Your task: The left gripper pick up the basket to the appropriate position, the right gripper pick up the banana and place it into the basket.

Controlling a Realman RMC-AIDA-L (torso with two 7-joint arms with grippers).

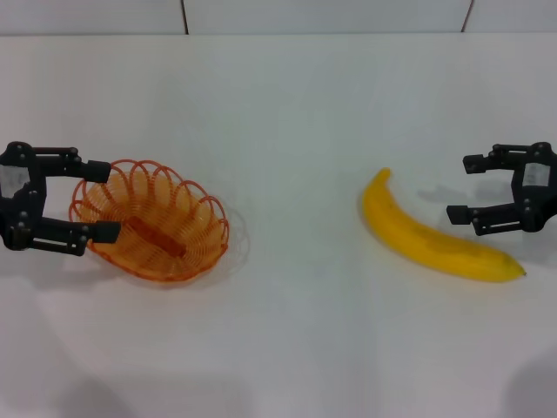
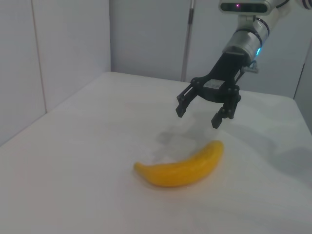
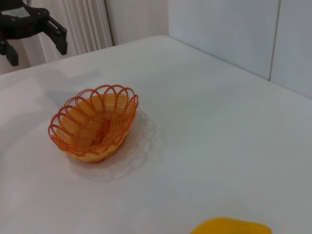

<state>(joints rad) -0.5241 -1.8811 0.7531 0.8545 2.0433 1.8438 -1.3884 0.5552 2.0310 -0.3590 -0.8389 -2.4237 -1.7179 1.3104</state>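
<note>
Two claws are in play, and neither grips anything yet. The left gripper (image 1: 97, 202) is spread wide at the near-side end of the orange wire basket (image 1: 150, 219), one finger by the scalloped rim's far edge and the other by its near edge, though the right wrist view shows this claw raised above the table rather than down on the rim. The basket sits just ahead of those fingertips on the white table (image 1: 287, 122). It looks light and springy, thin wire that may flex or tip when lifted by one side, so a firm pinch across the looped rim, with one finger inside and one outside, seems the best hold.

The right gripper (image 1: 466, 188) is also spread, hovering above and just beyond the banana (image 1: 431, 240), whose blunt end lies almost beneath its fingertips. The banana looks smooth, fairly heavy and easily bruised; closing across its thick middle should keep it from pivoting or slipping
</note>
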